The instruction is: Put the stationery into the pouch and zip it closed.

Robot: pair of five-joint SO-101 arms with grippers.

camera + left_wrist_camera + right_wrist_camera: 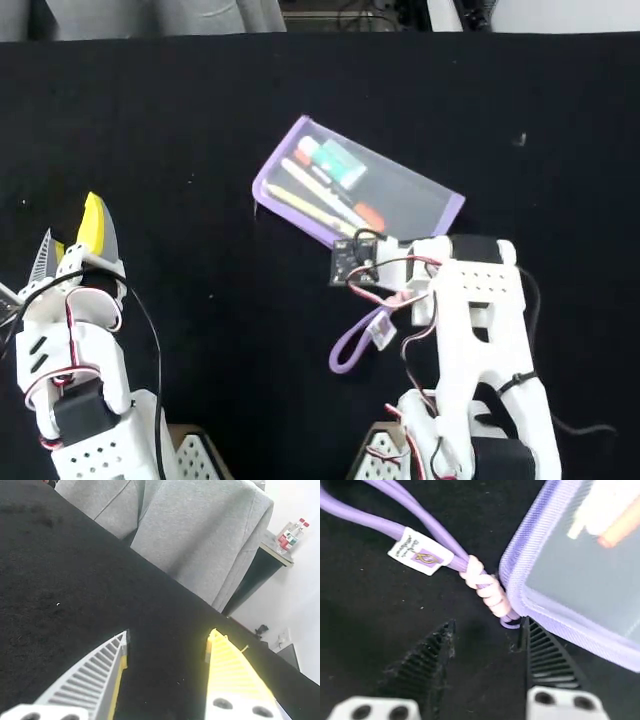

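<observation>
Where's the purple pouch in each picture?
High view: the pouch lies mid-table, tilted, just beyond the right arm.
Right wrist view: its purple-edged corner, close beside the claw.
Left wrist view: looks across the black table elsewhere.
Shared landmark: the purple strap with its white tag.

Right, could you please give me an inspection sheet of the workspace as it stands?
Surface: black table.
Job's things: purple pouch lies flat, stationery inside; zip state unclear; strap loops toward the near edge.
Clutter: nothing seen.
Grippers: left gripper open over the table, holding nothing; right gripper open, fingers near the strap's pink wrap at the pouch corner.
Cables: wires on the right arm and the left arm.
Surroundings: grey fabric beyond the far edge.
</observation>
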